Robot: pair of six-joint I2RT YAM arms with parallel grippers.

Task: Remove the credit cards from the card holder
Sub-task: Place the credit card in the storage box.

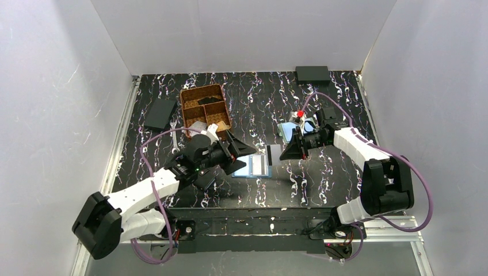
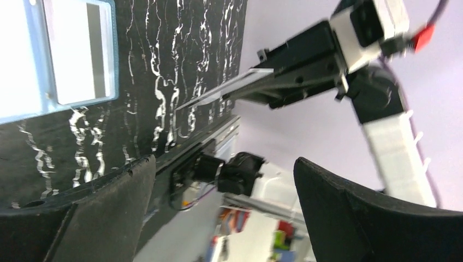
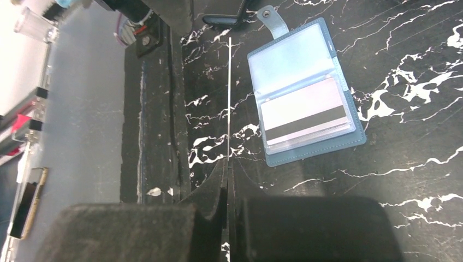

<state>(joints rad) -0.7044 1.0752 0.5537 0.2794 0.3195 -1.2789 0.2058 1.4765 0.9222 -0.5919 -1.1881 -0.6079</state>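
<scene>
Close to the bench's (image 1: pixel 322 184) near edge, about midway along it, the steel-blue card holder (image 1: pixel 256 165) lies opened flat with its clear pockets facing up. From my right wrist I see that one pocket of the card holder (image 3: pixel 289 60) has a second card (image 3: pixel 306 109) in it, pale with a dark stripe across it.

My left pincer (image 1: pixel 244 160) hangs just left of the holder with its fingers spread wide apart and nothing between them. Through that gap (image 2: pixel 224 180) I look past the holder's rim (image 2: pixel 112 49) to my other arm.

My right pincer (image 1: pixel 286 154) sits just right of the holder, its fingers pressed together on a credit card (image 1: pixel 273 153). From the right wrist the credit card (image 3: pixel 230 98) shows as a thin bright line standing out from the pincer (image 3: pixel 227 174), turned on edge beside the holder and not touching it. From the left wrist the same card (image 2: pixel 224 93) juts out of the black fingers at a tilt, off the bench top.

Further back, a sky-blue folding holder (image 1: pixel 286 131) lies beside my right wrist. Left of centre stands a brown compartment tray (image 1: pixel 187 99). A flat black wallet (image 1: pixel 160 113) lies near the left edge, and another black wallet (image 1: pixel 312 73) rests against the far edge towards the right corner.
</scene>
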